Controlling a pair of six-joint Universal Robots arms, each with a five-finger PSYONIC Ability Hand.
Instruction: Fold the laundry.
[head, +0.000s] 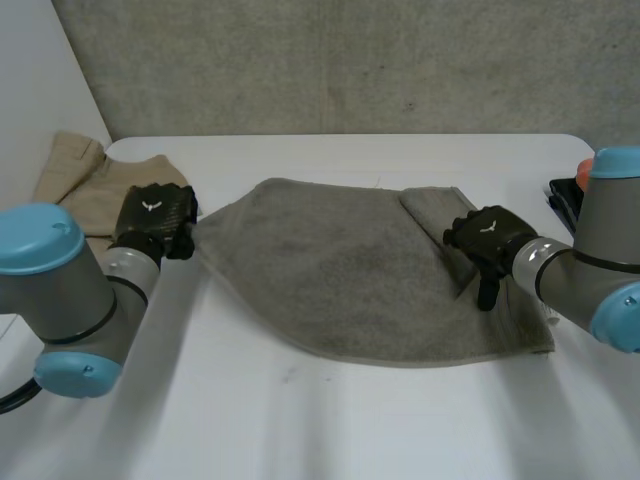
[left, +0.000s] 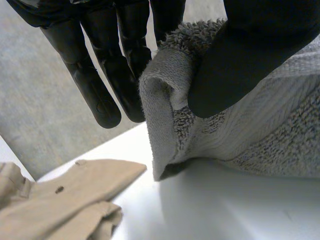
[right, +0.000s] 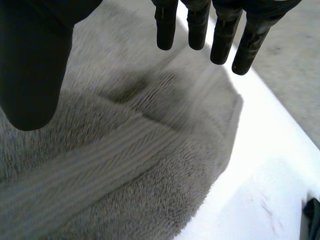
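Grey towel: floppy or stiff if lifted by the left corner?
Likely floppy: the grey towel corner curls limply where the left hand pinches it. Thick pile probably grips, not slips. Most lies on the table, so it may drag.

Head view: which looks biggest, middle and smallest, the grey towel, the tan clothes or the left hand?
1. grey towel, largest by far
2. tan clothes
3. left hand, smallest

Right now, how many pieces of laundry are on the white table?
At least 4: a grey terry towel spread mid-table, a beige fabric garment at the far left corner, and a black and an orange cloth at the right edge. Others may lie outside the views.
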